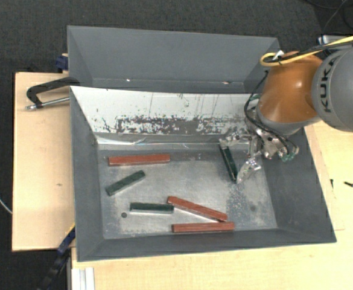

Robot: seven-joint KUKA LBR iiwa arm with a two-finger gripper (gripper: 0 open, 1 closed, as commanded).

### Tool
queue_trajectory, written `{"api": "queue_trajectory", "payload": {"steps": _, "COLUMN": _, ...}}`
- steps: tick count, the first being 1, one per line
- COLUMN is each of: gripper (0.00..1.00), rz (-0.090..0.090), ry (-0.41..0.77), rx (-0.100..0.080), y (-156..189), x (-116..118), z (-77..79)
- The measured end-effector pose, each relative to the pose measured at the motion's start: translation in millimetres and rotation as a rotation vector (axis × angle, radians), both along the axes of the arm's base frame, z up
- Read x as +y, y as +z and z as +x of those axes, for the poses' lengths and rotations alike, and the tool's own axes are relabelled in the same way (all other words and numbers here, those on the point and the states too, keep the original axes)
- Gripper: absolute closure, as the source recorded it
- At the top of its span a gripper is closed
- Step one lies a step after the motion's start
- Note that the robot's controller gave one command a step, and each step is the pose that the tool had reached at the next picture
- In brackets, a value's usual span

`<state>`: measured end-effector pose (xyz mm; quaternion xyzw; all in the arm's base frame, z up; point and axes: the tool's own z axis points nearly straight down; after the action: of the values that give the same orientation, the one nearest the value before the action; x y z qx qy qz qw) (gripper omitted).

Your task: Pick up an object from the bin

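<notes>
The thin dark green bar [228,162] is in the right part of the bin [85,180], toward the far wall, slanted, with its length running near to far.

Matt grey metal bin [82,180], scuffed bright at the back; dull reddish sticks [139,159]; glossy orange wrist cover [288,95]

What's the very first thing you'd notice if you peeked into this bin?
The shiny orange cover on the robot's arm grabs the eye first, reaching into the grey bin from the right. Just under it, a dark green bar sits tilted at the arm's tip. A long red-brown bar also stands out at the back left, and a red-brown pair lies close together near the front.
</notes>
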<state>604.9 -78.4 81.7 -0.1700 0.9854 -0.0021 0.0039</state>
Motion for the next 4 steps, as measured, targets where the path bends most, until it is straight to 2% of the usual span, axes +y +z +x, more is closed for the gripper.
{"api": "queue_trajectory", "payload": {"steps": 2, "gripper": 1.00, "rz": -0.010, "ry": 0.100, "rx": -0.002, "y": 0, "x": 7, "z": -1.2}}
{"api": "queue_trajectory", "payload": {"steps": 4, "gripper": 1.00, "rz": -0.004, "ry": 0.100, "rx": 0.007, "y": 0, "x": 12, "z": -4.1}}
